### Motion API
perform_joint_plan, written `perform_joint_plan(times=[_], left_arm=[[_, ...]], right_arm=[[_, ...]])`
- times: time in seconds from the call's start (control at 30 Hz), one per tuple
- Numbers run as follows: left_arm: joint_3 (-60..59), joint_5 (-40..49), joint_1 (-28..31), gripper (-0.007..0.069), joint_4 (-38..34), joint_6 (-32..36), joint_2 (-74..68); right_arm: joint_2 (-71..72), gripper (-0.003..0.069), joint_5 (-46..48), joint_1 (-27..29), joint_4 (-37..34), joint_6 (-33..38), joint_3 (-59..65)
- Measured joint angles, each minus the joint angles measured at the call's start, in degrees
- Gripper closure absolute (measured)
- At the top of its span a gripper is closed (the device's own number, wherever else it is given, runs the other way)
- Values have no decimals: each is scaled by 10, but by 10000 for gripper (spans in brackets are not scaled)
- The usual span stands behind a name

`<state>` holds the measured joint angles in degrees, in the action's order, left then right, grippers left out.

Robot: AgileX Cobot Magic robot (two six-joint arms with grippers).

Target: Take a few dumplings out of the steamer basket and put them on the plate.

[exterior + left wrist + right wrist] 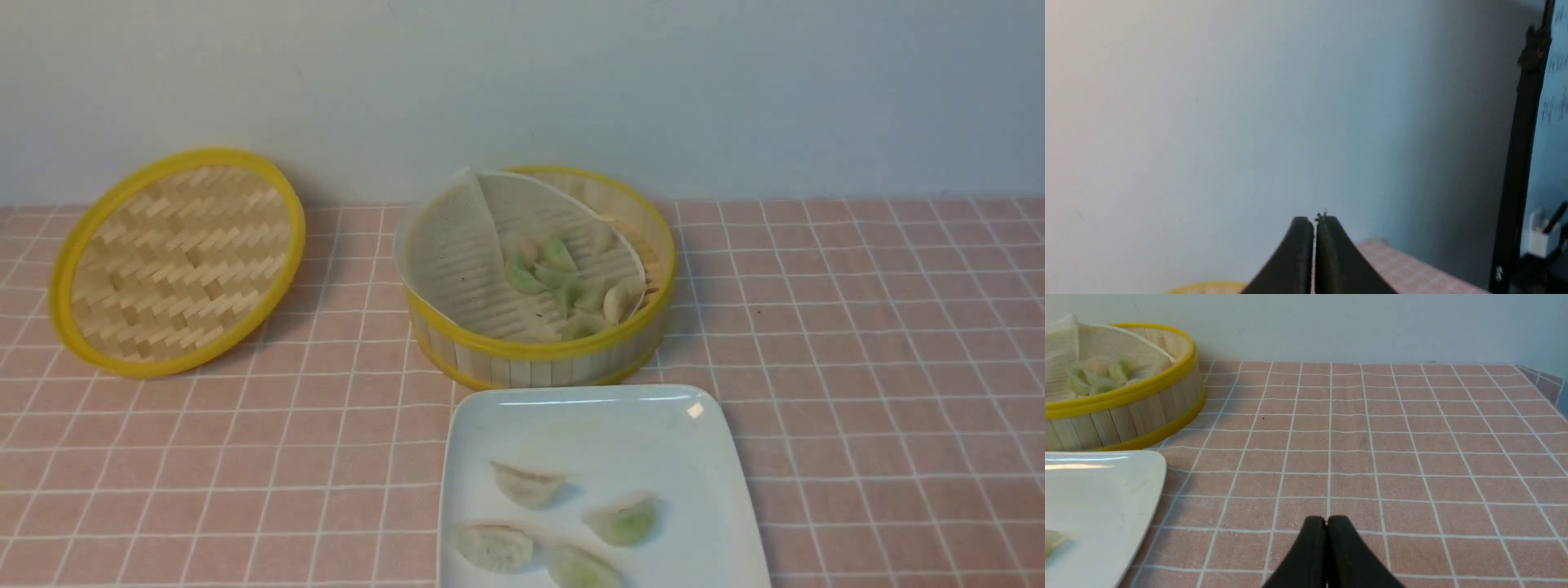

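Both grippers are closed on nothing. The right gripper (1327, 522) is hovering low over the bare cloth (1372, 437), its two black fingers (1312, 543) pressed together. The plate (1106, 490) is lying near these fingers, to their side and a little ahead, and the basket (1126, 412) is standing further ahead on the same side, just behind the plate. The left gripper (1314, 222) is also shut and empty, and it is pointing up at the wall, so from its view only a yellow rim and some of the cloth are showing beside the fingers. The right arm is judged the nearer one for any next pick.

In the front view, four dumplings (526, 486) are lying on the near half of the plate, apart from each other, with their long axes roughly across the plate. Beyond it, several green and pale dumplings are sitting clustered in the basket on the liner (457, 253), toward the side away from the lid (175, 261). One edge of the liner is standing up against the wall of the basket. The lid is leaning well apart, near the wall.
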<state>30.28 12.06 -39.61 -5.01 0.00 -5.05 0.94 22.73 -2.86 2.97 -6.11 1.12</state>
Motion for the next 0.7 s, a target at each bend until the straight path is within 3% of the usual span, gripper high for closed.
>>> perform_joint_plan(times=[0.13,0.4,0.53,0.7], left_arm=[[-63,-50,0,631,10,0,60],[-120,-81,19,631,29,18,-3],[-174,-87,101,631,28,21,-1],[-273,-86,252,631,18,14,28]], right_arm=[[0,673,-2,1,-2,2,0],[-1,673,-2,1,-3,2,0],[-1,673,-2,1,-3,2,0],[-1,673,-2,1,-3,2,0]])
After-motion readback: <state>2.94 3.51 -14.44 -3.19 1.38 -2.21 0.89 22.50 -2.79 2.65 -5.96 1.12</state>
